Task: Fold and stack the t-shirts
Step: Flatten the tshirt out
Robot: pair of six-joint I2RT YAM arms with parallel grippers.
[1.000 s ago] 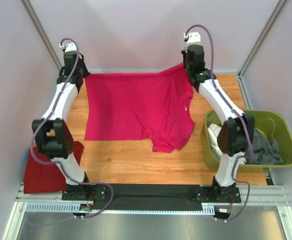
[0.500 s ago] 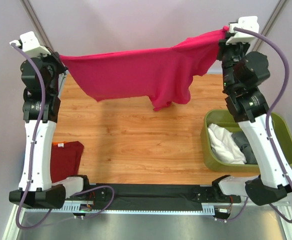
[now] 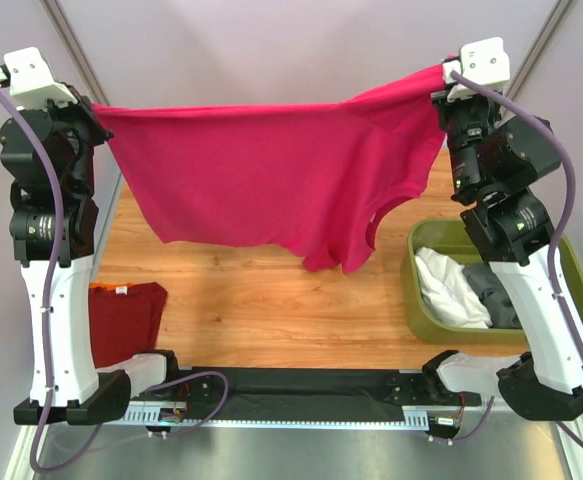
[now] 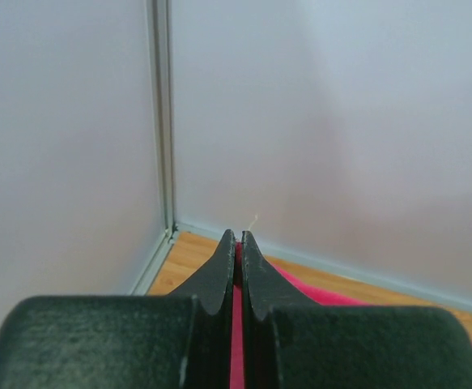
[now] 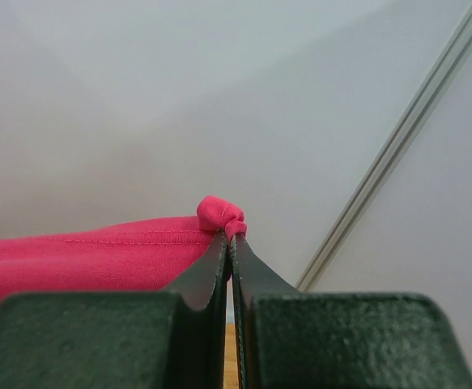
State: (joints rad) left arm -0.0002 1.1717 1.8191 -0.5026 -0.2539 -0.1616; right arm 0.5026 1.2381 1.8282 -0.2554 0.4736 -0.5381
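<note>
Above the far half of the pale wooden table (image 3: 271, 300), toward twelve o'clock in the overhead view, the bright magenta-pink cloth t-shirt (image 3: 271, 180) is hanging in the air like a sheet on a line, and it appears to be clearing the boards. The left gripper (image 3: 92, 108) is holding one upper corner out at ten o'clock, and the right gripper (image 3: 445, 75) is holding the other at two o'clock. In each wrist view the black fingers are pressing flat together with only a thin strip of pink cloth between them. Just past the right fingertips (image 5: 216, 251) a small knot of fabric is bunching out.

The coming move is turning on one relation. The shirt's long axis is running from nine o'clock to three o'clock, straight between the two grippers, with the hem end seemingly at the left and the neckline end at the right. The body is draping down from the fingers, and a sleeve is sagging lowest nearer the right arm. Neither arm is nearer, since each is gripping one end, so laying the shirt flat is probably calling for an even lowering.

A folded dark red cloth t-shirt (image 3: 126, 320) is lying at eight o'clock beside the left arm. A white cloth shirt (image 3: 446, 285) and a grey cloth shirt (image 3: 496, 300) are sitting in the olive-green plastic bin (image 3: 416, 300) at four o'clock.
</note>
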